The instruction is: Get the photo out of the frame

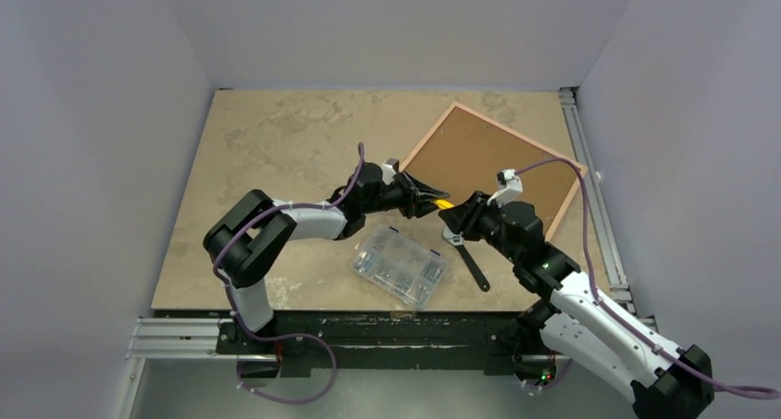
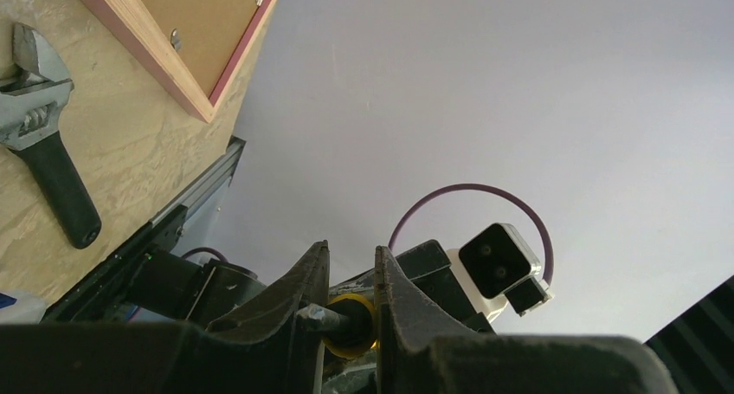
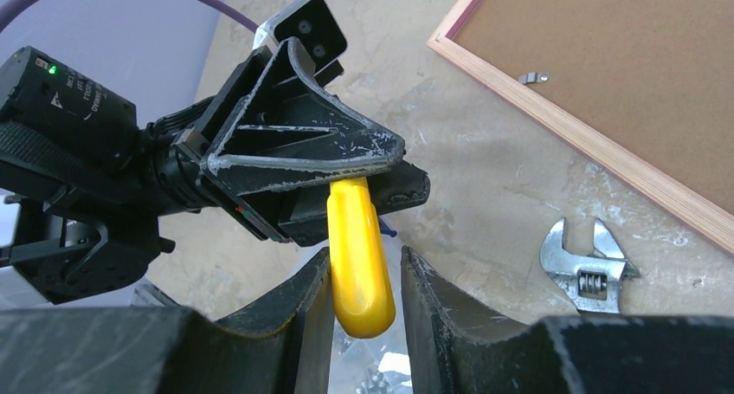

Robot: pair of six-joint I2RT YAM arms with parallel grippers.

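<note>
Frame (image 1: 488, 157): face-down on counter (image 1: 276, 143), fibreboard back up, so the photo is hidden beneath and not yet out.
Left tool (image 2: 350, 260): off the frame's near corner, clamped on screwdriver (image 3: 357, 247) shaft, likely offering it for the back clips.
Right tool (image 3: 363, 268): fingers flank the yellow handle; not yet gripping it.
Wrench (image 1: 465, 253): nearer than the frame.

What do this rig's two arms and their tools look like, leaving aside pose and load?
The left arm and right arm have white shells between bulky black joints, each trailed by a purple cable. The left tool and right tool are black, with ribbed wedge-shaped fingers scuffed pale at the edges. Each wrist carries a small white camera.
</note>
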